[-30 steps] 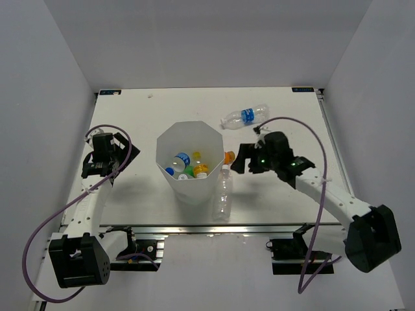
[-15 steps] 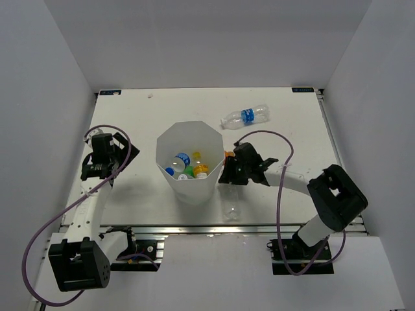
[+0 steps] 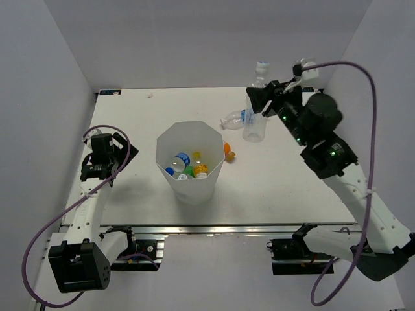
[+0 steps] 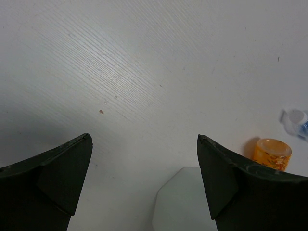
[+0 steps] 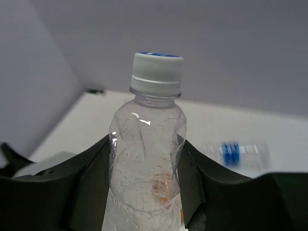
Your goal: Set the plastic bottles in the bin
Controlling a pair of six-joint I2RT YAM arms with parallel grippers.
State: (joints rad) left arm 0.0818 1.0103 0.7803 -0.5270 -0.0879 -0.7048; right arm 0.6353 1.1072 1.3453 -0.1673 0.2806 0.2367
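My right gripper [image 3: 261,102] is shut on a clear plastic bottle [image 3: 254,125] with a white cap, held upright in the air above the table's back right. In the right wrist view the fingers [image 5: 98,168] press both sides of this bottle [image 5: 147,187]. The bin [image 3: 194,190] stands mid-table with several small bottles [image 3: 184,164] inside. A blue-labelled bottle [image 3: 237,118] lies on the table behind the bin, under the raised one. An orange-capped item [image 3: 230,154] rests against the bin's right side. My left gripper [image 3: 107,148] is open and empty at the far left, over bare table [image 4: 144,96].
In the left wrist view the bin's edge [image 4: 180,202] and the orange-capped item [image 4: 272,153] lie ahead of the open fingers. White walls enclose the table on three sides. The right arm reaches high over the table's right half.
The right gripper closed on the clear bottle that lay by the bin's front right and lifted it up toward the back right. The left arm stayed still.
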